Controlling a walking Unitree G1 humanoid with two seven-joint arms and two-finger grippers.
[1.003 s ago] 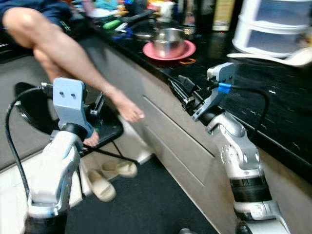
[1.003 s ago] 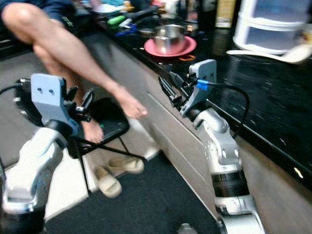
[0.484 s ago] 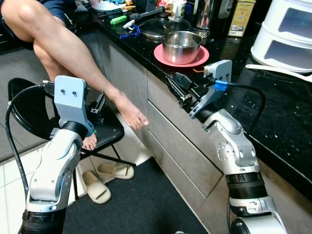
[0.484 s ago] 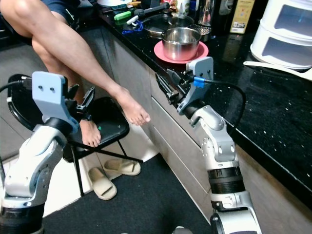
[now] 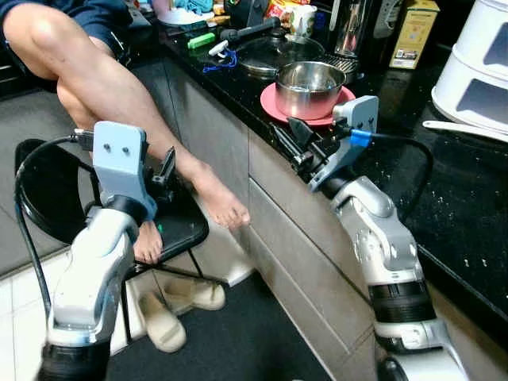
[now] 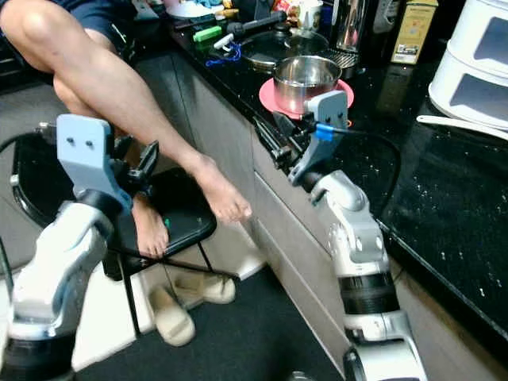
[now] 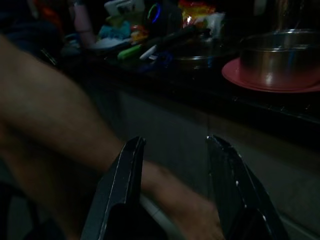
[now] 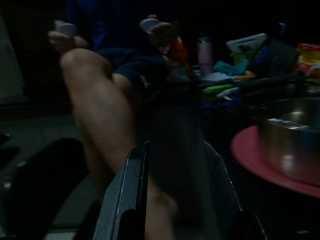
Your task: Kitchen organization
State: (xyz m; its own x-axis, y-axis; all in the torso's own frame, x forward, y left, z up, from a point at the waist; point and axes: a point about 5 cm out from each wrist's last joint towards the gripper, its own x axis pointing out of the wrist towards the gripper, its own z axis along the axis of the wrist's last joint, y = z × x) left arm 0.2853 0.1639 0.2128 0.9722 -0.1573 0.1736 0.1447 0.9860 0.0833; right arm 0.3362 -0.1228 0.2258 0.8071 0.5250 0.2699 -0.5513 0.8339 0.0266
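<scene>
Black folding chair (image 5: pixel 48 198) under a person's foot (image 5: pixel 222 208); left gripper (image 5: pixel 168 165) hovers beside the leg, fingers parted. Right gripper (image 5: pixel 295 143), fingers spread, at counter (image 5: pixel 444 198) edge, just short of steel pot (image 5: pixel 308 78) on pink plate (image 5: pixel 274 101).

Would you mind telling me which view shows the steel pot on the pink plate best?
The left eye view: the steel pot sits whole and well lit on the pink plate. The right eye view matches it closely; both wrist views show it dim and cropped.
</scene>
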